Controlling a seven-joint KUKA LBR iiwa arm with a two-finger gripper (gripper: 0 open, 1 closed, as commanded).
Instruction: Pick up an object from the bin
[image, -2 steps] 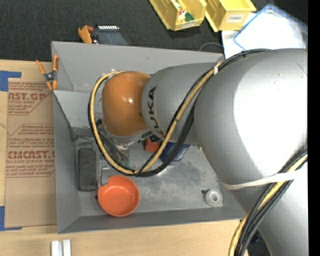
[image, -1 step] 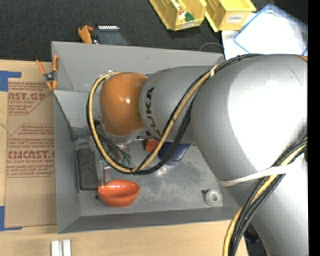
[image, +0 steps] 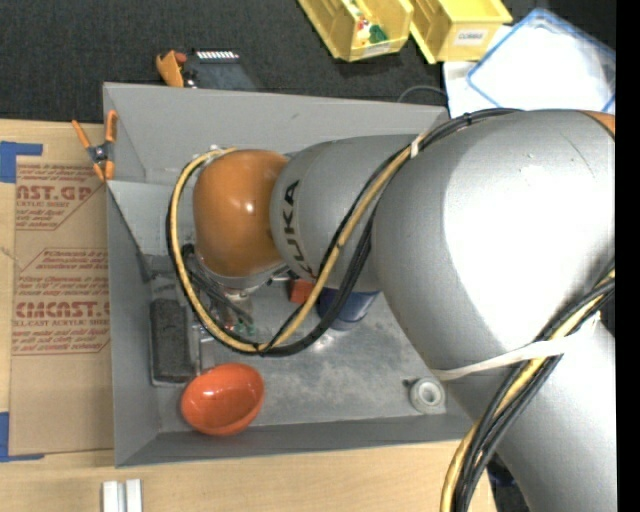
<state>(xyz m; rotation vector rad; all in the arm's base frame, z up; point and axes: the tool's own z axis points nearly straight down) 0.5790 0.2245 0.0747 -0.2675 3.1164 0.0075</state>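
The grey bin (image: 128, 380) is viewed from above, and much of it is covered by the arm (image: 500, 260), by which it is entered from the right. An orange cover (image: 235, 210) is carried at the wrist, and black and yellow cables (image: 262, 349) are looped round it. The gripper (image: 230, 300) is placed under that cover, in the left half of the bin and close to the floor. It is largely hidden by cover and cables, so whether it is open or closed cannot be told, nor what, if anything, is held.

A dark block (image: 170, 340), long and flat, is laid along the left wall, just left of the gripper; whether the two touch cannot be told. An orange bowl (image: 222, 398), round and glossy, is set in the near left corner, just on the near side of the gripper and close against the block's near end. These two are the things found closest to the gripper; which of them, if either, is being taken cannot be told.

A small red piece (image: 300, 291) and a blue thing (image: 350, 308) are partly shown just right of the gripper, at the arm's edge. A silver ring (image: 428, 393) is laid flat on the floor, well apart to the right, by the near wall.
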